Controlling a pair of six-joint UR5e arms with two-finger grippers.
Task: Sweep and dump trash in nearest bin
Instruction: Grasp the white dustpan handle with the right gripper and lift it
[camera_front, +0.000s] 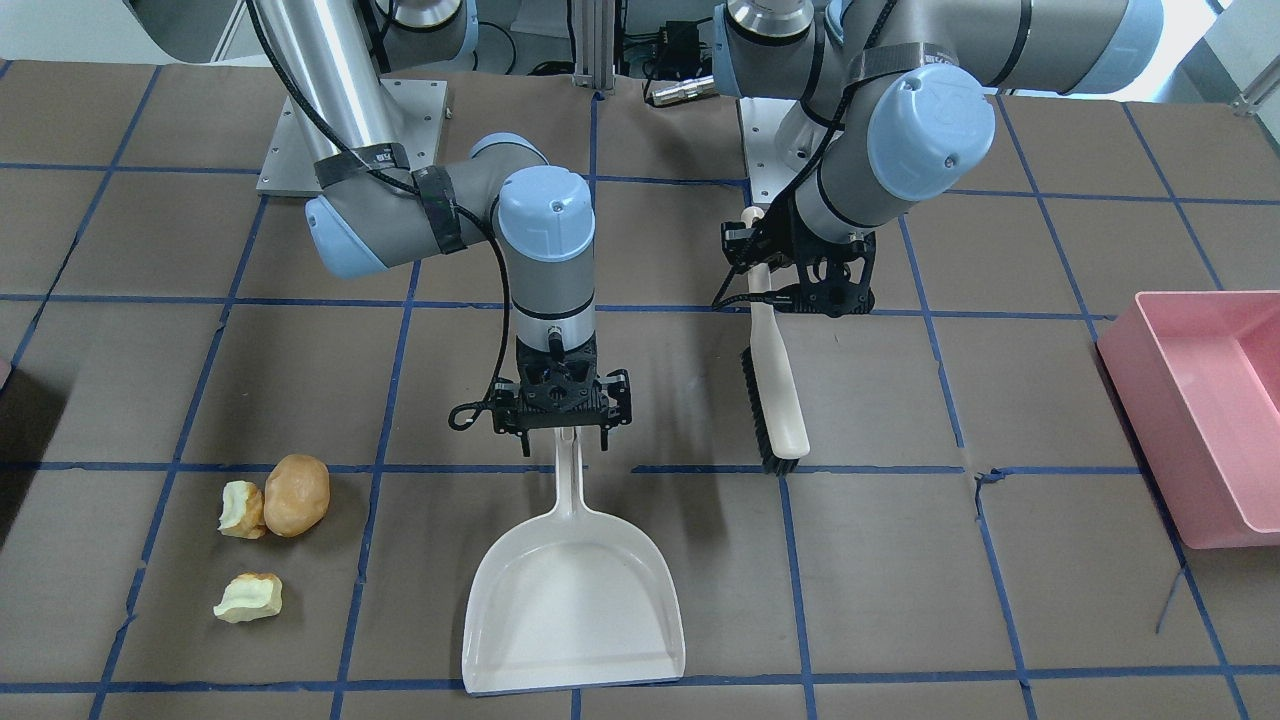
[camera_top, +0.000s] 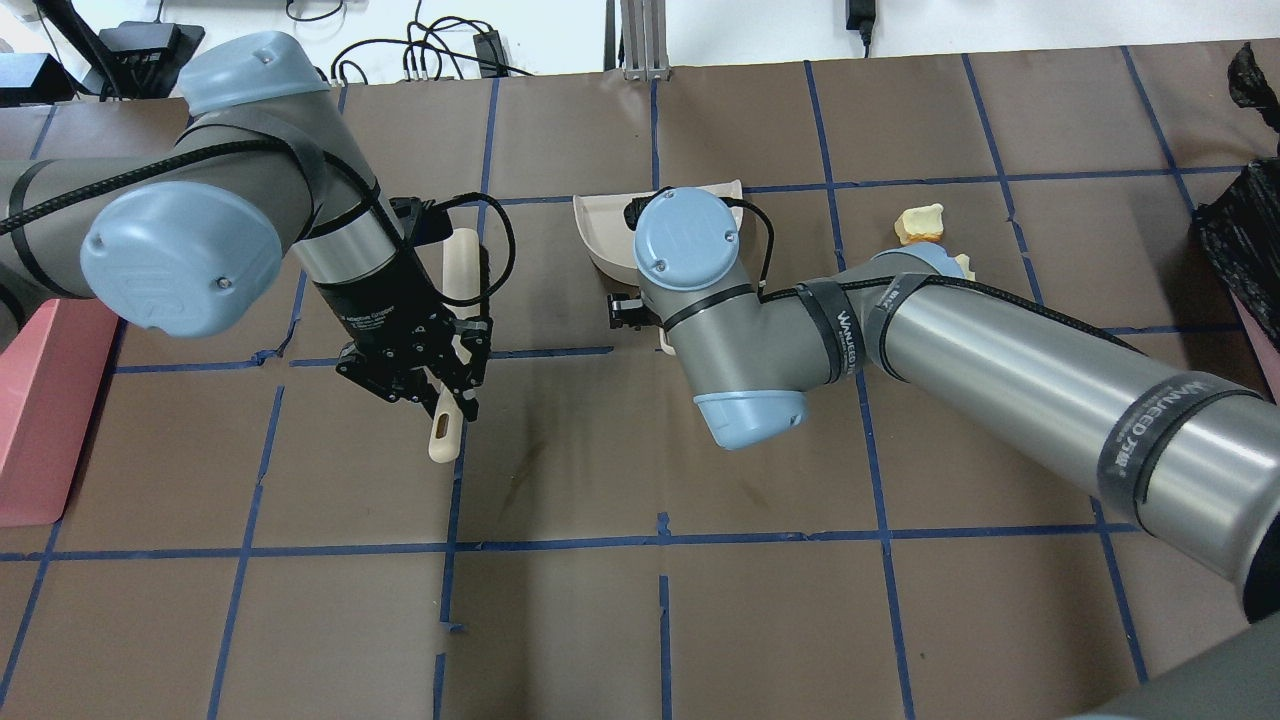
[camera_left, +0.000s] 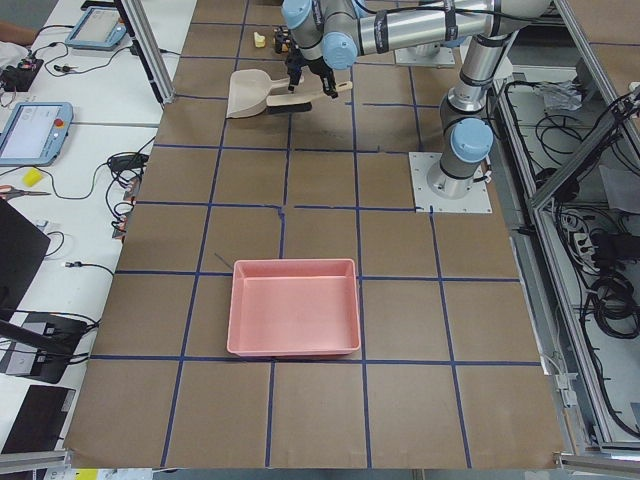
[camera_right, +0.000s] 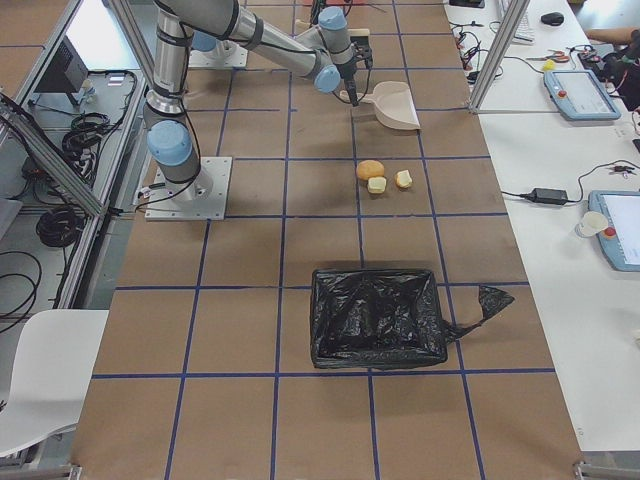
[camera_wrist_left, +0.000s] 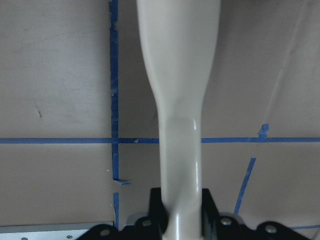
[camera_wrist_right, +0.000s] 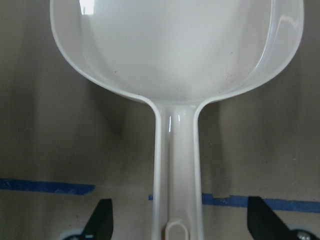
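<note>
The trash lies at the front-facing view's left: a tan-brown lump, a pale chunk touching it, and a second chunk apart below. My right gripper is open, its fingers wide on either side of the white dustpan's handle without touching it. The dustpan lies flat on the table, to the right of the trash in that view. My left gripper is shut on the handle of the cream brush, as the left wrist view shows.
A pink bin stands at the table's end on my left side. A bin lined with a black bag stands on my right side, close to the trash. Brown paper with blue tape lines covers the table.
</note>
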